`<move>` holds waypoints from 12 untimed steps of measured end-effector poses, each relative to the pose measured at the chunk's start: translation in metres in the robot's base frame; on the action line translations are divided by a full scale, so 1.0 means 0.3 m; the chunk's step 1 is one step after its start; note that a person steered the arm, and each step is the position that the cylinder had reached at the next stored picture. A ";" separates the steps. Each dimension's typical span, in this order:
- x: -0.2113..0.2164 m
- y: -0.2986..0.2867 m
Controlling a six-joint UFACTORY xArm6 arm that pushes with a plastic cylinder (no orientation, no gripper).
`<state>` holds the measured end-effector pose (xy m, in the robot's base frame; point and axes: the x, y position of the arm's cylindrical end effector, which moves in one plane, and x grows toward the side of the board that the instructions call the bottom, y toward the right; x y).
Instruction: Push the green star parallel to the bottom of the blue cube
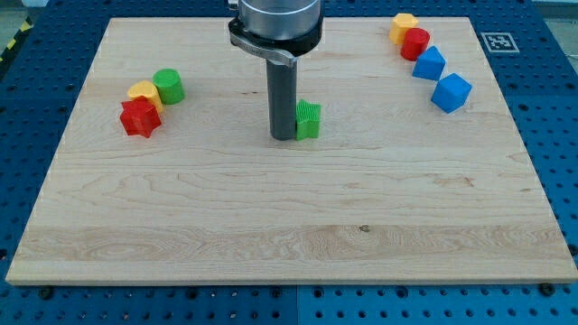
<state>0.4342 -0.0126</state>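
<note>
The green star [309, 119] lies near the middle of the wooden board, partly hidden on its left by my rod. My tip [284, 137] rests on the board right against the star's left side. The blue cube [451, 92] sits at the view's upper right, well to the right of the star and slightly higher. A second blue block [429, 64] lies just above and left of the cube.
A red cylinder [415, 43] and a yellow block [404, 26] sit at the top right. At the left a green cylinder [168, 86], a yellow block [143, 91] and a red star [140, 117] cluster together. The board's right edge [522, 135] is near the cube.
</note>
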 end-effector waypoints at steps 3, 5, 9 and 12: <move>-0.094 -0.020; -0.095 0.116; -0.179 0.419; 0.012 0.321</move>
<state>0.4377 0.0837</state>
